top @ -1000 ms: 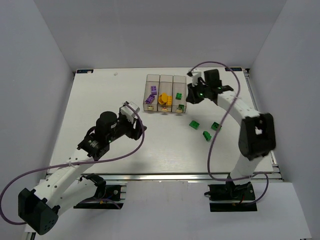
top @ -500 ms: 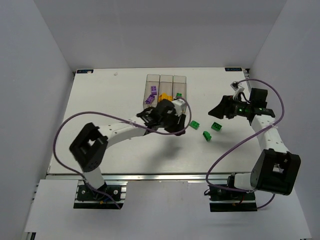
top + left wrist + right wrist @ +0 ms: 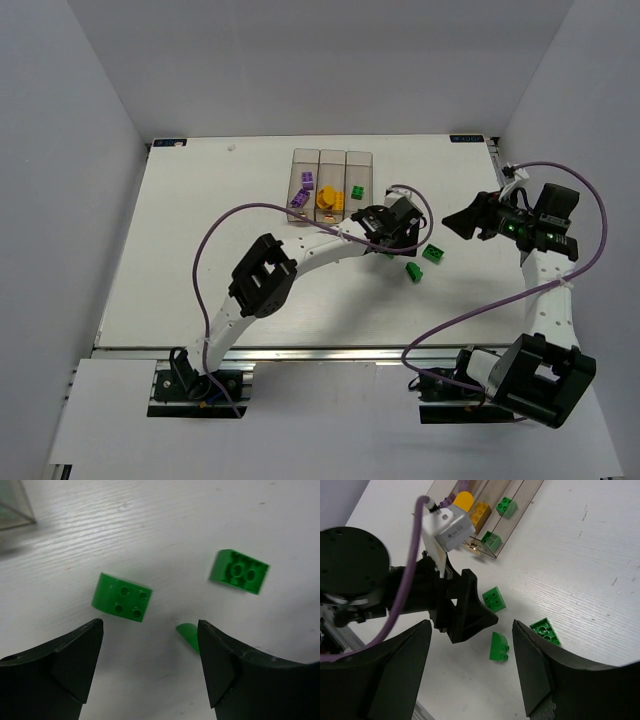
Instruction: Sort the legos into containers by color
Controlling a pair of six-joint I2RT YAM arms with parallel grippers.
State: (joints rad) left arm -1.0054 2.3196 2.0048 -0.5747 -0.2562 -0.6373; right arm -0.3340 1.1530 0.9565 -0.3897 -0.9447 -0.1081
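Note:
Three clear containers [image 3: 331, 178] stand joined in a row at the back, holding purple legos [image 3: 302, 190], orange-yellow legos [image 3: 328, 198] and green legos [image 3: 357, 192]. Three green legos lie loose on the table: a four-stud brick [image 3: 121, 604], an upturned brick [image 3: 239, 572] [image 3: 433, 253] and a curved piece [image 3: 498, 646] [image 3: 413, 271]. My left gripper [image 3: 150, 625] [image 3: 398, 238] hovers open just above them, nothing between its fingers. My right gripper [image 3: 471, 625] [image 3: 463, 220] is open and empty, off to the right and looking down on the left one.
The left arm [image 3: 300, 255] stretches across the middle of the table in front of the bins. A purple cable [image 3: 215, 245] loops over it. The table's right edge [image 3: 505, 200] is close behind the right gripper.
The left arm swung from the table's left side across to the loose green legos and opened wider. The right gripper left the green bin, drew back right and opened.

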